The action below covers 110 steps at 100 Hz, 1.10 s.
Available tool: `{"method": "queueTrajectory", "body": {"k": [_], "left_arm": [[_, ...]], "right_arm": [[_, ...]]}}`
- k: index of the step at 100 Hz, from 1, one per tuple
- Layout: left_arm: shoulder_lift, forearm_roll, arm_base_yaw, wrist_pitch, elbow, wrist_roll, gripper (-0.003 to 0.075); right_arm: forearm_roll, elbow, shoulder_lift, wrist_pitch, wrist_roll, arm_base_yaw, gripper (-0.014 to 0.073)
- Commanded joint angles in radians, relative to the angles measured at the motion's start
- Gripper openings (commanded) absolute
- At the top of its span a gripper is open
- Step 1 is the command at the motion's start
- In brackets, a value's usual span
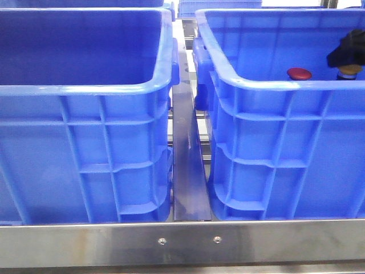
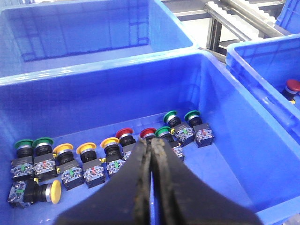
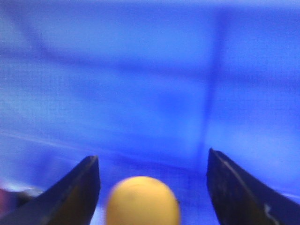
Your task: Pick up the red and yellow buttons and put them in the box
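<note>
In the front view a dark red button sits inside the right blue crate. Beside it a yellow button shows just under my right gripper. In the right wrist view that gripper is open, and the blurred yellow button lies between its fingers, touching neither. My left gripper is shut and empty. It hangs over the left crate, above a row of red, yellow and green buttons. The red button in the right crate also shows in the left wrist view.
The left crate holds several buttons on switch blocks, and one yellow button lies on its side. A steel rail runs between the crates and a steel bar crosses in front. Another crate stands behind, with a roller conveyor nearby.
</note>
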Motion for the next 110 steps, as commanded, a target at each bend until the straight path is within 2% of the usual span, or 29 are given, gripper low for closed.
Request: {"method": "queueTrajectory", "body": {"k": [1, 37, 78, 94, 110], "left_arm": [[0.006, -0.012, 0.003, -0.076, -0.024, -0.006, -0.0019], [0.006, -0.012, 0.003, -0.076, -0.024, -0.006, -0.0019], [0.006, -0.012, 0.003, -0.074, -0.024, -0.006, -0.0019], [0.006, -0.012, 0.003, -0.074, -0.024, -0.006, -0.0019], [0.006, -0.012, 0.003, -0.074, -0.024, -0.006, -0.0019]], "right_arm": [[0.109, -0.001, -0.101, 0.027, 0.003, -0.009, 0.0512], [0.109, 0.116, -0.416, -0.090, 0.014, 0.026, 0.0510], [0.109, 0.316, -0.830, -0.497, 0.050, 0.310, 0.0508], [0.109, 0.414, -0.990, -0.518, 0.053, 0.370, 0.0508], [0.109, 0.515, -1.154, -0.517, 0.058, 0.380, 0.0508]]}}
